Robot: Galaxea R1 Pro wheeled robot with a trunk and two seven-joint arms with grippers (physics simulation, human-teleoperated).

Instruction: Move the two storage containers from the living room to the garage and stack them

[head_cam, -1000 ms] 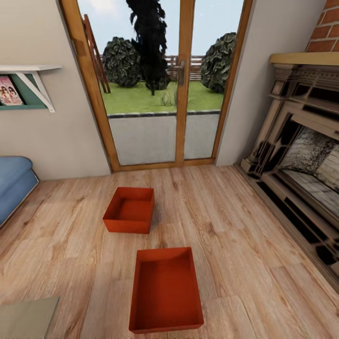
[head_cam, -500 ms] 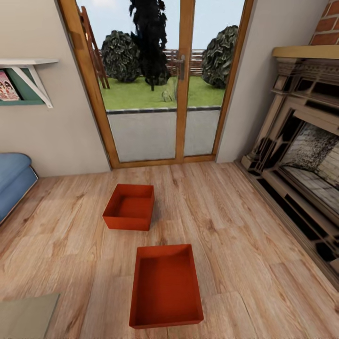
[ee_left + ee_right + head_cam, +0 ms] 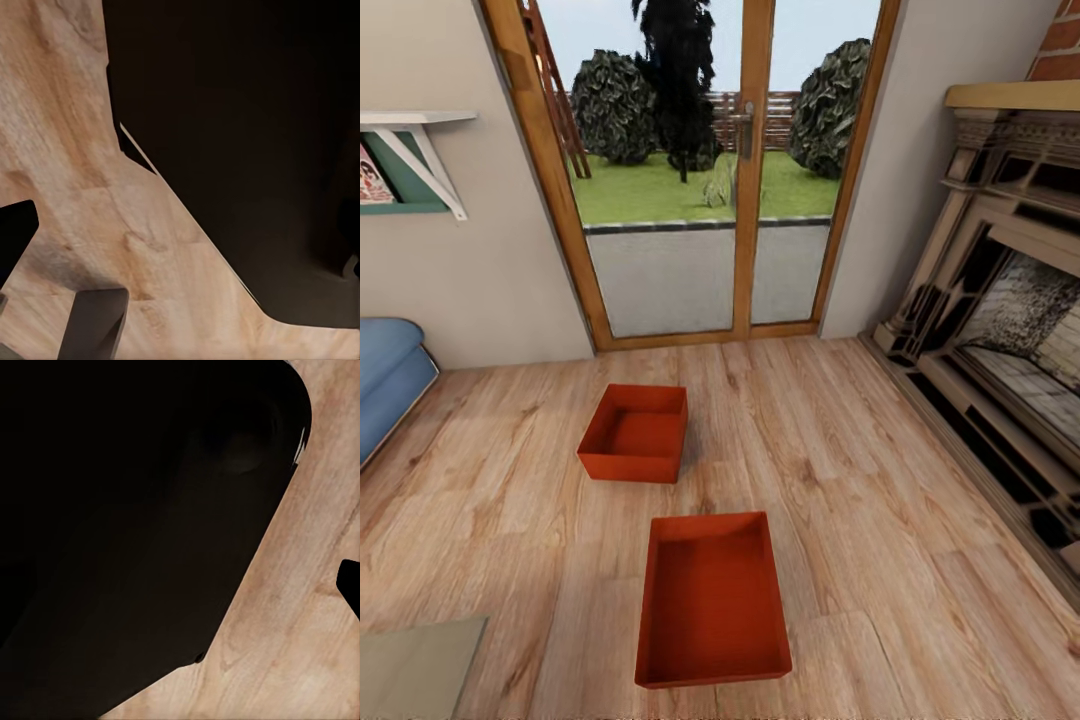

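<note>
Two orange-red open-topped storage containers lie on the light wood-plank floor of the living room. The nearer container (image 3: 712, 600) lies lengthwise right in front of me. The farther container (image 3: 636, 432) sits a little beyond it and to the left, toward the glass doors. Both look empty, and nothing touches either one. In the left wrist view my left gripper (image 3: 64, 262) hangs over bare planks, its two dark fingers apart with floor showing between them. A single dark fingertip (image 3: 351, 589) of my right gripper shows at the picture's edge over the planks.
Wood-framed glass doors (image 3: 750, 170) stand straight ahead. A dark fireplace (image 3: 1000, 330) lines the right wall. A blue sofa (image 3: 385, 380) is at the left, and a low table corner (image 3: 415, 665) at the near left. A dark bulk (image 3: 247, 135) shows in both wrist views.
The whole head picture has shifted slightly, so the camera has moved; both containers sit a bit higher in it. The containers themselves have not moved on the floor.
</note>
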